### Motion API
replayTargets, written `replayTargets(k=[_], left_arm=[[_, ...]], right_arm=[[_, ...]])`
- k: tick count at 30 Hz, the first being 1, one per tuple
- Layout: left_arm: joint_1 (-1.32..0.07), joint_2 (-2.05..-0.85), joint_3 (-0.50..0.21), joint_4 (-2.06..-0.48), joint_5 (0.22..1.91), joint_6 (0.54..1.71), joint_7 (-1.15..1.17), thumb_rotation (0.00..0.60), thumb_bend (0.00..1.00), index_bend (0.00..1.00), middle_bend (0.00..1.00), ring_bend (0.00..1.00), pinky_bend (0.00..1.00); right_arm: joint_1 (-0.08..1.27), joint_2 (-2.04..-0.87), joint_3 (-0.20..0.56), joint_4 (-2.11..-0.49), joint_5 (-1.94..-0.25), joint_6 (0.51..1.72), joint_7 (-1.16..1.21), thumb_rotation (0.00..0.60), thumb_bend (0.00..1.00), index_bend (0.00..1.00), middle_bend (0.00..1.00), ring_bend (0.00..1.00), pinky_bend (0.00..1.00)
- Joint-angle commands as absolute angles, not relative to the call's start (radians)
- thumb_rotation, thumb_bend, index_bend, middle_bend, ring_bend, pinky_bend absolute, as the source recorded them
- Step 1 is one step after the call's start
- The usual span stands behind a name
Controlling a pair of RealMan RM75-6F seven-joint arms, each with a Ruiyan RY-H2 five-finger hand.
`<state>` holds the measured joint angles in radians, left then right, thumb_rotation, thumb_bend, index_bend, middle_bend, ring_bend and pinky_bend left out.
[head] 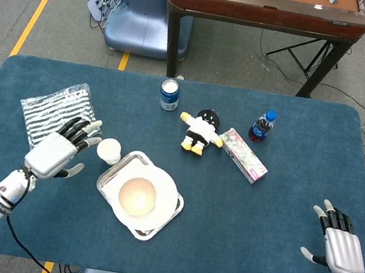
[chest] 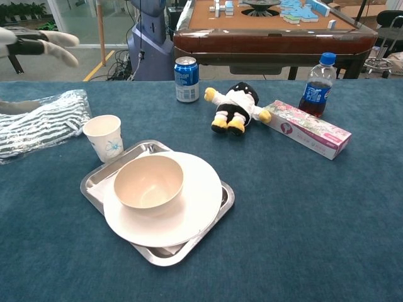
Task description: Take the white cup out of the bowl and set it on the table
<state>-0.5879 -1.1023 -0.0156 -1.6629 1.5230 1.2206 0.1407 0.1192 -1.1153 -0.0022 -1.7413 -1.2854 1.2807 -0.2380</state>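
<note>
The white cup [head: 109, 150] [chest: 104, 137] stands upright on the blue table, just left of the metal tray [head: 115, 172] [chest: 94, 181]. The beige bowl [head: 137, 195] [chest: 148, 182] sits hollow on a white plate [head: 169, 193] [chest: 195, 201] in that tray. My left hand [head: 57, 150] [chest: 38, 44] hovers left of the cup, raised off the table, fingers spread and holding nothing. My right hand [head: 340, 243] lies open near the table's front right edge, far from the cup.
A striped plastic bag [head: 56, 113] [chest: 38, 123] lies behind my left hand. Further back stand a blue can [head: 170, 94] [chest: 186, 78], a plush toy [head: 201, 131] [chest: 235, 107], a pink box [head: 243, 155] [chest: 305, 128] and a dark drink bottle [head: 262, 126] [chest: 317, 85].
</note>
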Motion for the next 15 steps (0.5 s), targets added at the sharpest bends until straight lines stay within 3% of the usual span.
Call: replayTargets(k=[1,15], left_arm=[[-0.495,-1.056,0.021,-1.715,1.535,1.314,0.15,0.6,0.32,0.0,0.0,0.0,0.0],[-0.241,-1.082,0.107,-1.597,1.614,1.564,0.063,0.6,0.32,0.0,0.0,0.0,0.0]], right_arm=[[0.11,-1.113,-0.013,-1.752,-1.313,1.299,-0.241,0.6,0.22,0.0,0.0,0.0,0.0],[0.079,-1.125,-0.049,-1.765,-1.409,1.353,-0.276,0.6,0.22,0.0,0.0,0.0,0.0]])
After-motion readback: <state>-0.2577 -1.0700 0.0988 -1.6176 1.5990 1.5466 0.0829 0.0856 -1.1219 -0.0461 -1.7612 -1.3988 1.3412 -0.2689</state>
